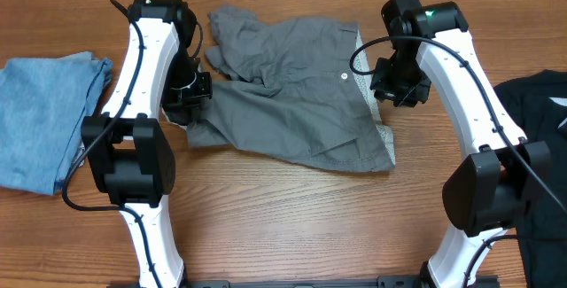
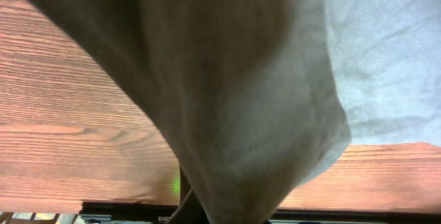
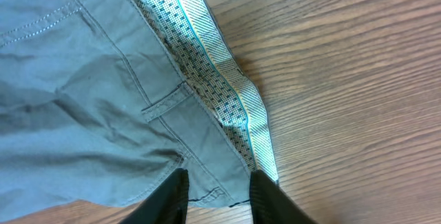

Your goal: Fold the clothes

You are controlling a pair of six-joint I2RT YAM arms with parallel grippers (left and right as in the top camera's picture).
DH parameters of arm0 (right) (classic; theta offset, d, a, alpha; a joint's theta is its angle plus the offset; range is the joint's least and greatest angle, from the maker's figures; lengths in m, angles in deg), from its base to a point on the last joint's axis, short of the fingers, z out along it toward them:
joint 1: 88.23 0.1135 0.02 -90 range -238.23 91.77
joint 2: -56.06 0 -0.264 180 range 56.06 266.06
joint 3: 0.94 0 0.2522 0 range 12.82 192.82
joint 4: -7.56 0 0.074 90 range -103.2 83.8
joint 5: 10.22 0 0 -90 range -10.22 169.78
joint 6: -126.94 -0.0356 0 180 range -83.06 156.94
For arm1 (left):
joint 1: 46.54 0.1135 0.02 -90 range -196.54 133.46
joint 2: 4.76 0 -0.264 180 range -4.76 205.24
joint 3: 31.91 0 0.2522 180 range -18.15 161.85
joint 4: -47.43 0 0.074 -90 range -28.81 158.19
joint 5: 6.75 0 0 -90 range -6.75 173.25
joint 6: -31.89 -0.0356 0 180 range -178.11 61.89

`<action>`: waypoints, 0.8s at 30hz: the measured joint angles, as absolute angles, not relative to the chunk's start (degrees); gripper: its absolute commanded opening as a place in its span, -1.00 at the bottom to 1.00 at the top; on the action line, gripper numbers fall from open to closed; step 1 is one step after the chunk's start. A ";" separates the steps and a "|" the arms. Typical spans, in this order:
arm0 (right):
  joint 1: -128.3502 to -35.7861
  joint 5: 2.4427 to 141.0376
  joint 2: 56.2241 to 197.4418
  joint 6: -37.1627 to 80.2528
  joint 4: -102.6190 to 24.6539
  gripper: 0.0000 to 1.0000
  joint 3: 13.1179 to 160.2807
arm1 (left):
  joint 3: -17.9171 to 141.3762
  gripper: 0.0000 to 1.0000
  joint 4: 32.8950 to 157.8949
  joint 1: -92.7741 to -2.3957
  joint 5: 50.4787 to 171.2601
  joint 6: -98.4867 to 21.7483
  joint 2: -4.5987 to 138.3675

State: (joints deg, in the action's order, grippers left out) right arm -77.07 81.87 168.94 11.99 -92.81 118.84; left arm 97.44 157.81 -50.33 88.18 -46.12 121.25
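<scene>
So the grey shorts [image 1: 292, 93] are lying spread on the wooden surface [image 1: 292, 226], toward the far side, right between the two arms. The left fingers [image 1: 199, 87] sit at the leg-end edge and look clenched on the fabric. In the left wrist view the cloth hangs right over the lens and narrows down to where the fingers would be, so the fingers themselves are basically hidden. The right fingers [image 3: 169, 196] are at the waist end, spread apart and released. The waistband corner lies in the gap just ahead of them, not pinched. The long axis runs left to right, slightly tilted, with the waist and button [image 1: 344, 75] pointing right and the legs pointing left. The leg end is rumpled up. The patterned lining [image 3: 207, 58] is flipped outward along the waistband. A light-blue garment [image 1: 44, 120] and a black shirt [image 1: 540, 111] sit off to either side, both cut off by the frame.
</scene>
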 measured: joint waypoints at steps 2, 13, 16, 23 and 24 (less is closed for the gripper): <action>-77.10 81.96 168.94 12.54 -92.72 -0.78 118.84 | 95.78 -0.73 157.87 -50.96 88.49 -46.12 119.79; -77.12 81.91 168.94 16.54 -89.50 -0.60 118.84 | 76.59 0.25 157.85 -58.50 82.85 -39.56 117.41; -77.14 81.91 168.94 18.62 -86.84 -0.13 118.84 | 75.72 0.69 157.83 -58.50 80.75 -36.68 117.25; -77.29 81.94 168.94 27.47 -73.02 0.33 118.73 | 75.85 0.85 151.45 -58.50 79.96 -35.98 94.74; -77.34 81.87 168.94 27.95 -70.38 0.41 118.71 | 76.00 1.00 146.44 -58.52 79.92 -36.52 91.46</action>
State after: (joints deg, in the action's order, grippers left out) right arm -77.34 81.87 168.94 27.95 -70.38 118.71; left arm 76.00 146.44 -58.52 79.92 -36.52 91.46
